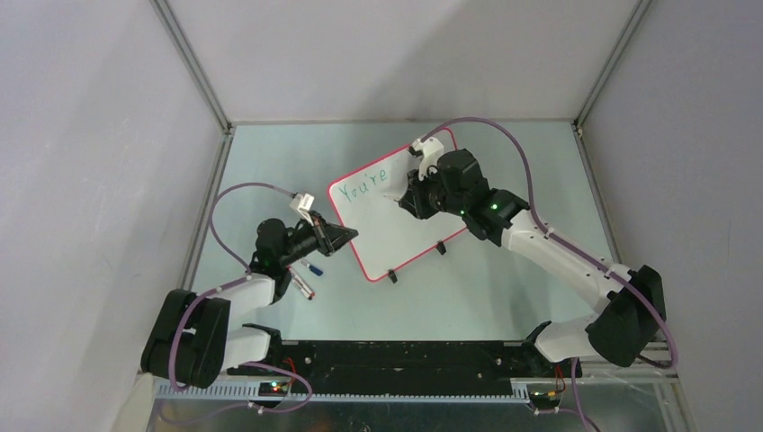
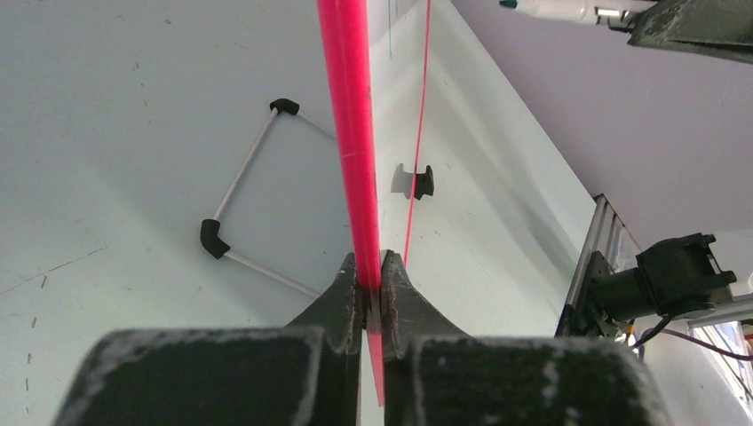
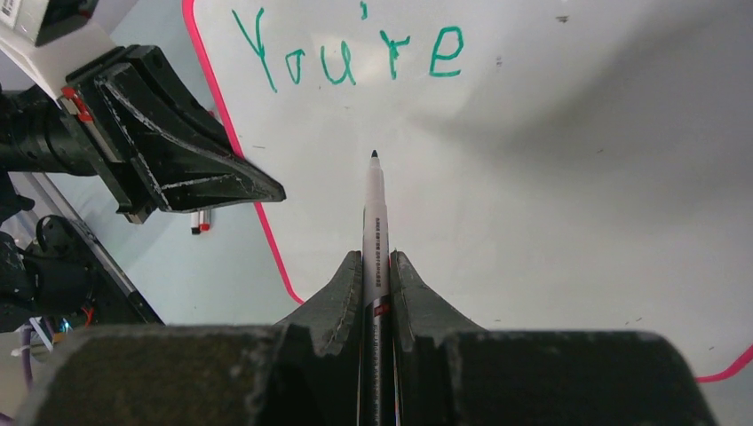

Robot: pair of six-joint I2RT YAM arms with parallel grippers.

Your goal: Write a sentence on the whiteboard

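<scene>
while the whiteboard (image 1: 396, 216) lies skewed across the middle of the table (image 1: 522, 279), one corner points toward my left arm and another toward the far right. near its far left edge the word "you're" (image 3: 346, 53) stands in green letters; the rest of the white face is bare. a thin pink rim (image 2: 351, 133) runs round the board, and two black clip feet (image 1: 392, 276) sit on its near edge.

my left gripper (image 2: 373, 284) is closed tight on the board's left edge, with the rim pinched between the two fingers. seen from that wrist, the board runs away edge-on.

my right gripper (image 3: 377, 266) is over the board from the right side, closed on a marker (image 3: 373, 204) that sticks straight out between the fingers. its dark tip is close to the board just beside the written word. i cannot tell whether the tip touches the surface.

off the board, three more pens (image 1: 306, 279) lie on the table just beside my left arm, one with a blue end, one with a red end and one with a black end.
</scene>
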